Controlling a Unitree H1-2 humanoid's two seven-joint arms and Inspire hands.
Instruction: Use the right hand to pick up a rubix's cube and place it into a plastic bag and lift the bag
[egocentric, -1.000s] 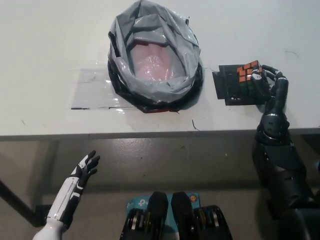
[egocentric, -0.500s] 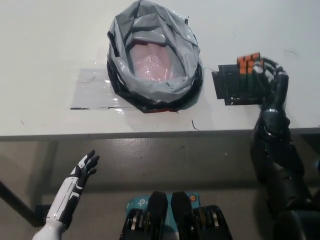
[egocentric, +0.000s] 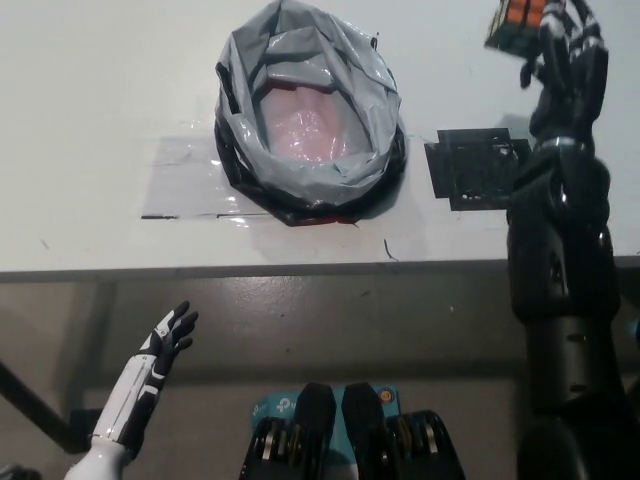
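Bag (egocentric: 310, 120) on table (egocentric: 90, 90), mat (egocentric: 475, 168) to its right, cube (egocentric: 520, 22) in right hand (egocentric: 568, 50) behind mat

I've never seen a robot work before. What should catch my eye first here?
First, the robot's black right hand at the top right, holding an orange-faced puzzle cube up above the white table. Next, the crumpled grey plastic bag standing open mid-table, pinkish inside. The white left hand hangs idle at lower left, below the table's edge.

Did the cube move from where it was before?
Yes. The right hand has lifted the rubix's cube up off the dark mat, which stayed put beside the plastic bag.
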